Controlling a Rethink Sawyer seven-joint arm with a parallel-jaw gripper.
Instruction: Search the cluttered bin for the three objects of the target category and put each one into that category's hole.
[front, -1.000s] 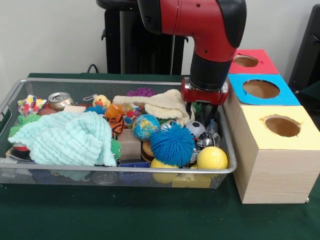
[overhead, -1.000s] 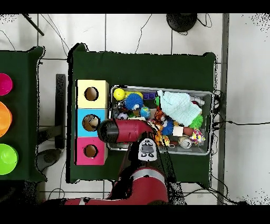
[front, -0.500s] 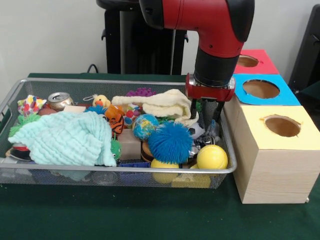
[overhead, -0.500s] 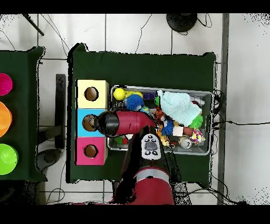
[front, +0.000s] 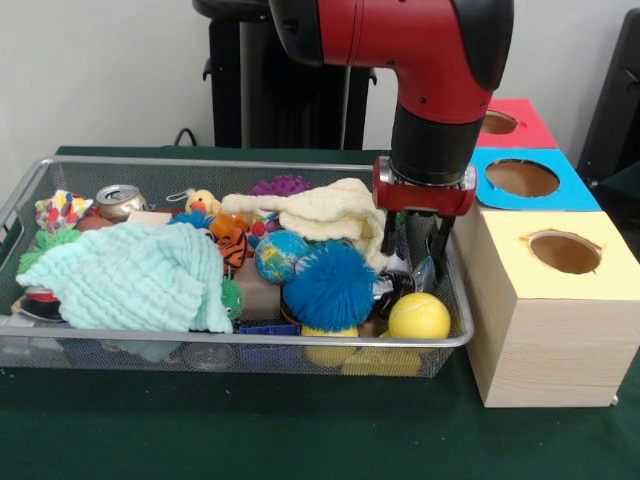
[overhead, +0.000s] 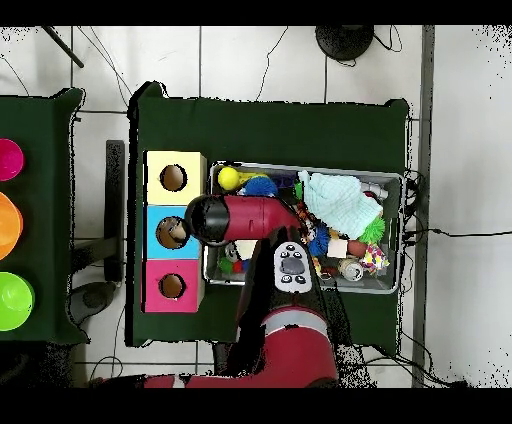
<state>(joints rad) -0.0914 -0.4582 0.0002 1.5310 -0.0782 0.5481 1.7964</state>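
Tool (front: 420, 262) hangs at the wire bin's (front: 200, 340) right end, above the yellow ball (front: 419, 316); its grip possibly open, I cannot tell.

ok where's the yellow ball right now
In the front view the yellow ball sits in the wire bin's near right corner, just right of the blue fuzzy ball and below the gripper.
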